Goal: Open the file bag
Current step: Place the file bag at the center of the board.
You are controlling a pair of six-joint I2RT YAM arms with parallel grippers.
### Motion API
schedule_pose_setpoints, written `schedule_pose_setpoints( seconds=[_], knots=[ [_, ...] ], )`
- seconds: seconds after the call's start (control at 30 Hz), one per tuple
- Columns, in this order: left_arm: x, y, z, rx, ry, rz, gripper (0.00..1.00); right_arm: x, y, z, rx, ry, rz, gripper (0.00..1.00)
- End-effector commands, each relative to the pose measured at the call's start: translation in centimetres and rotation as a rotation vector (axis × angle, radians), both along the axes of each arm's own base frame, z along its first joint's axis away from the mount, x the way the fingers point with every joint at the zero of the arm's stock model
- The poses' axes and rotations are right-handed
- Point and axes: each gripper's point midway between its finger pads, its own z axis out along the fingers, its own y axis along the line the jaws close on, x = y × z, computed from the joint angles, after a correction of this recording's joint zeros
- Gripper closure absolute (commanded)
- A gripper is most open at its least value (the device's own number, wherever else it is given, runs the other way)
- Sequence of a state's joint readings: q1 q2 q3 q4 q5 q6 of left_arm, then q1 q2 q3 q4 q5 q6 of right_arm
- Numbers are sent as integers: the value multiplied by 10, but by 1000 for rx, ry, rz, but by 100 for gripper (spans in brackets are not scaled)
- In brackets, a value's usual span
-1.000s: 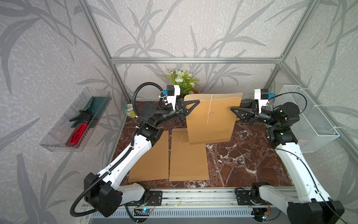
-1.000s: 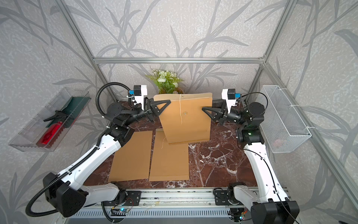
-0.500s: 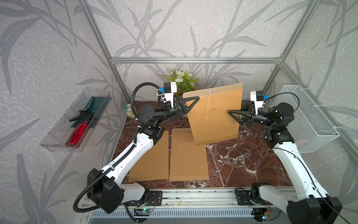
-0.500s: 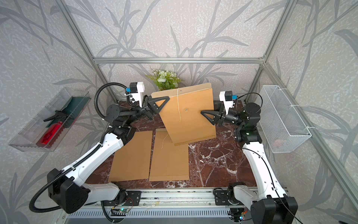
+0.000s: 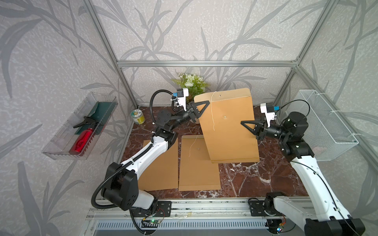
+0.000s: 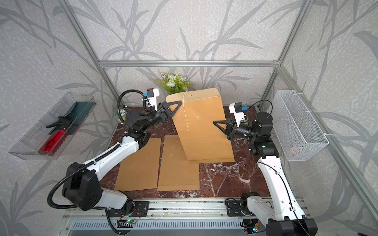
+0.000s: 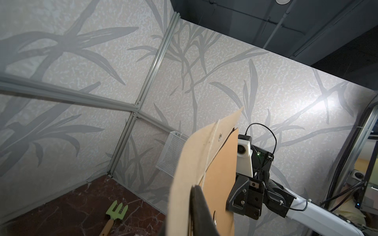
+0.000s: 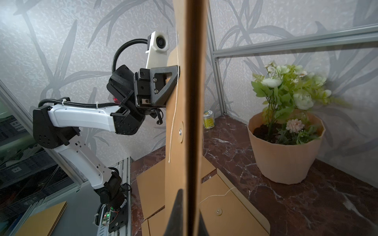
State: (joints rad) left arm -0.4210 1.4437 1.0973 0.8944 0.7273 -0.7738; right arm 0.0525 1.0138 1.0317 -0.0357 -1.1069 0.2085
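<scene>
Where the bag is: the file bag [image 5: 229,126] stands on end between my two arms, above the marble table [image 5: 266,175] and behind the spare envelopes [image 5: 198,163] lying flat; I cannot tell if its lower edge touches the table
Long axis: near upright, with the top leaning a little toward my left side; the mouth is the short top edge
My right hand: the right gripper [image 5: 244,123] is clamped on the bag's right long edge at about mid-height, and my right wrist view shows that edge running between the fingers
My left hand: the left gripper [image 5: 202,107] is at the top left corner, set narrow; one finger [image 7: 199,206] seems to lie in front of the body, but I cannot tell whether it is actually pinching
Flap: the flap [image 7: 194,153] is already open, standing up beyond the mouth
String: the string [image 5: 212,114] hangs loose down the face, not wound on the button [image 5: 224,117]
What the move turns on: the flap lies at my left hand and well above my right, so I judge the left should work at the mouth while the right steadies the body
Risk: paper this thin may bow or twist out of a one-edge hold
</scene>
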Motion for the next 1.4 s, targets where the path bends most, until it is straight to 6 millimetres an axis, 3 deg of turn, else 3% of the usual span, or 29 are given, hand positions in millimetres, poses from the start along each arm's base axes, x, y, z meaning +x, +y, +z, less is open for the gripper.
schedule_pose_setpoints(
  seconds=[0.0,0.17,0.37,0.57,0.63,0.67,0.73,1.0,1.2,1.37],
  knots=[
    [17,11,-15,51,20,98,77,-1,-7,-14,-49,94,-65,100],
    [29,22,-43,200,38,226,67,15,-22,-42,-99,278,-174,100],
    [30,49,-61,383,26,392,65,37,-55,-71,-105,434,-325,100],
    [16,75,-62,463,17,490,65,54,-75,-105,-157,547,-418,100],
    [10,81,-63,484,18,507,65,55,-76,-107,-162,550,-425,100],
    [6,85,-63,495,18,520,65,59,-83,-130,-202,619,-451,100],
    [-1,92,-64,514,23,544,65,63,-88,-146,-217,668,-471,100],
    [-27,115,-67,559,33,614,64,72,-96,-200,-272,807,-484,100],
    [-35,123,-69,572,41,639,64,71,-97,-236,-316,905,-462,100],
    [-37,127,-72,590,47,656,64,71,-96,-252,-311,932,-458,100]
  ],
)
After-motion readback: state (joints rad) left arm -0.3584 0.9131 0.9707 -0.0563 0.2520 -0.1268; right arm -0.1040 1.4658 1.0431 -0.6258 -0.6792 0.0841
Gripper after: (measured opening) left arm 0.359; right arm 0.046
